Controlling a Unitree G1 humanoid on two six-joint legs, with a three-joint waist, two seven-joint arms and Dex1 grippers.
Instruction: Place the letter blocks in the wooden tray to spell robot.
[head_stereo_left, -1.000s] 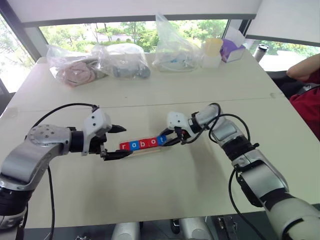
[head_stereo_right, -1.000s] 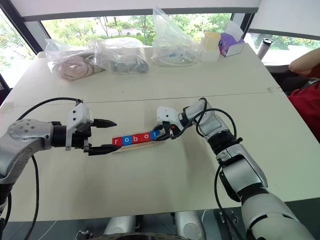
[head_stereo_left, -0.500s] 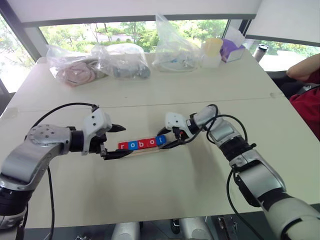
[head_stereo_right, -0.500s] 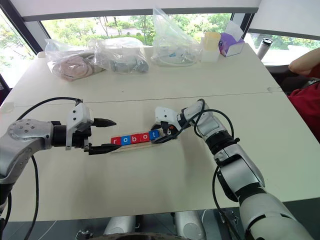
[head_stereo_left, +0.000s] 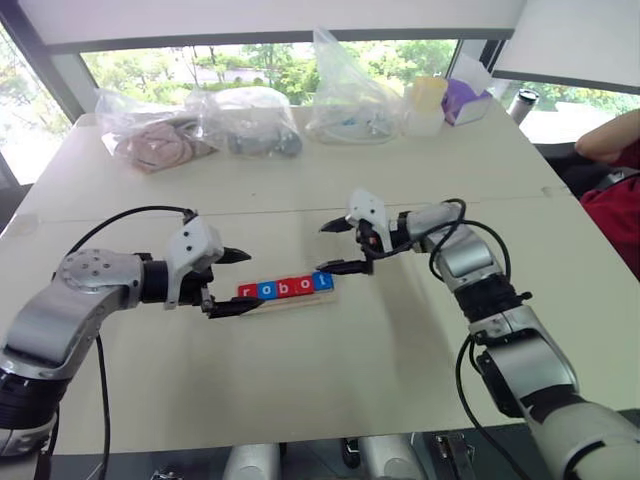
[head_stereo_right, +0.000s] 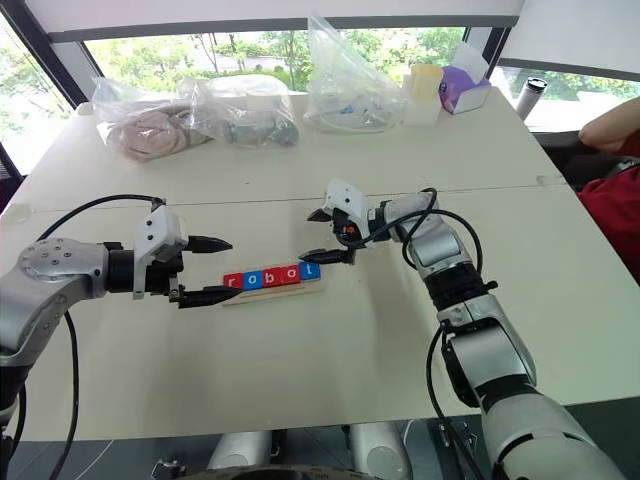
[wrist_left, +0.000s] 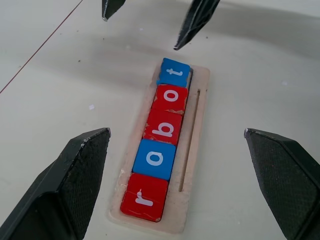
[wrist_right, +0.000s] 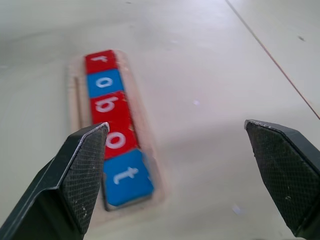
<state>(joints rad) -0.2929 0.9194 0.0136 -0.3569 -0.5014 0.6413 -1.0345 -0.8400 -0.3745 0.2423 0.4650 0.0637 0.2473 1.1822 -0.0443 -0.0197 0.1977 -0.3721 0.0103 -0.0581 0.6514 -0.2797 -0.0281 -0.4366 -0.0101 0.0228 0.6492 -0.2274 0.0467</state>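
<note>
A person's arm (head_stereo_left: 605, 140) in red is cut off at the right edge of the table (head_stereo_left: 330, 360). Along the far side, clear plastic bags (head_stereo_left: 240, 120) are seen, their contents hard to make out. At mid-table the wooden tray (wrist_left: 197, 150) is filled by the letter blocks (wrist_left: 162, 145), read r, o, b, o, t. The left gripper (head_stereo_left: 235, 283) is held wide open at the r end, the right gripper (head_stereo_left: 340, 246) open above the t end; nothing is gripped.

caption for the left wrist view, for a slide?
Five letter blocks spell "robot" in the wooden tray, framed by the open left gripper.
</note>
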